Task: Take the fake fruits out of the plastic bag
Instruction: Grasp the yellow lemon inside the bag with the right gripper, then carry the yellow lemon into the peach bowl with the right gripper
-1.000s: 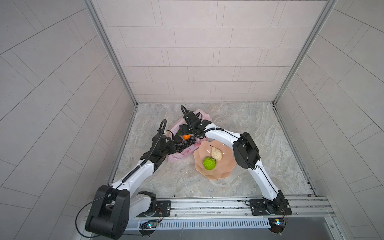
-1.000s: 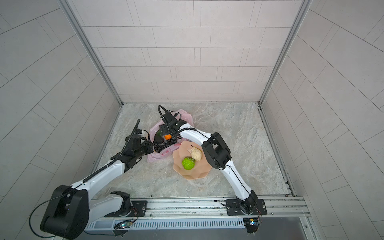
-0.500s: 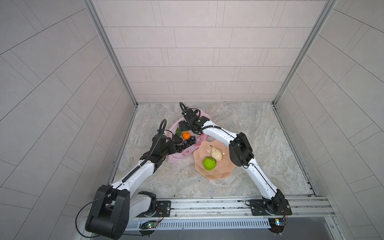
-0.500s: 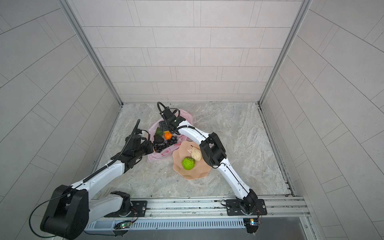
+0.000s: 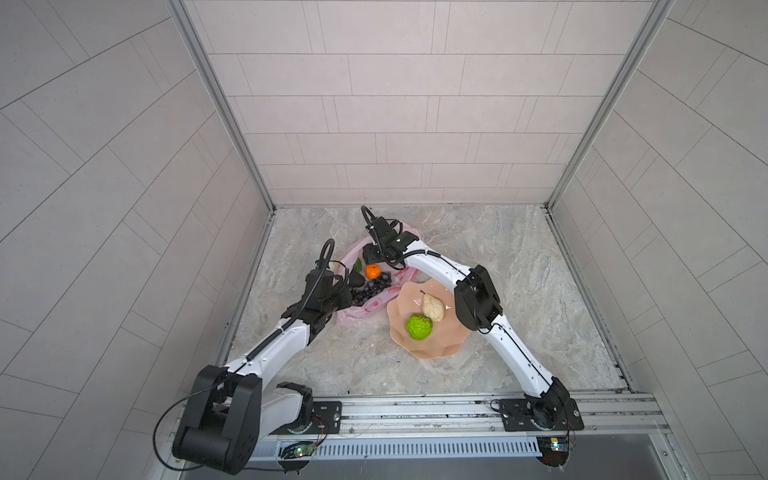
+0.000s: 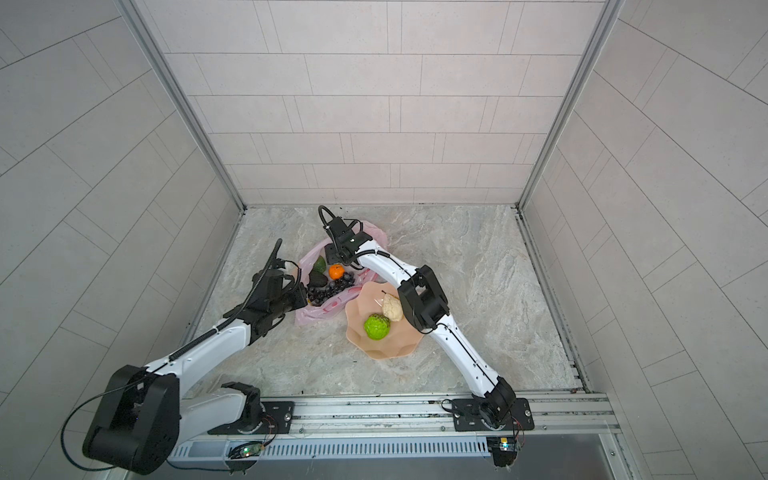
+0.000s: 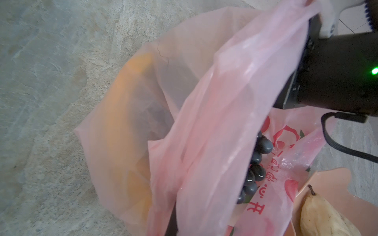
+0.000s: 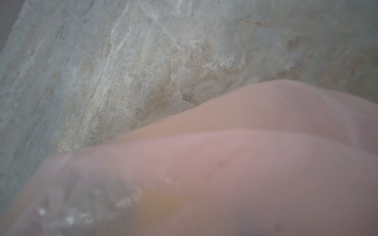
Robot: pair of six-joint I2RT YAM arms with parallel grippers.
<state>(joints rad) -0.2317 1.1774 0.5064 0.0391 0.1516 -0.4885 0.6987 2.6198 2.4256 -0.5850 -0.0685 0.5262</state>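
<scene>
**First onlooker:** Pictured: the plastic bag (image 5: 365, 309) lies toward the back left corner of the counter (image 5: 519, 291), mouth gaping, just beside the peach bowl (image 5: 440, 351). What's the left claw (image 5: 345, 292) doing?

**Second onlooker:** It's pressed together at the bag's rim nearest the left edge, pinching the film by the look of it. The right claw (image 5: 371, 253) is at the bag's far side. Film hides its jaws, so I can't tell whether they're spread.

**First onlooker:** Which fruit is out?

**Second onlooker:** The pear (image 5: 432, 308) and the bumpy green fruit (image 5: 419, 327) sit in the bowl. The orange (image 5: 372, 271), grape bunch (image 5: 372, 289) and avocado (image 5: 355, 281) lie in the open mouth. A yellow shape (image 7: 122, 98), perhaps the banana, shows through the film.

**First onlooker:** And the danger?

**Second onlooker:** Pink plastic is draped across the right wrist camera. Working half blind, that claw could close on film along with fruit. A lift would then drag the whole bag and roll the orange across the counter. If the left pinch slips, the mouth collapses over everything.
</scene>
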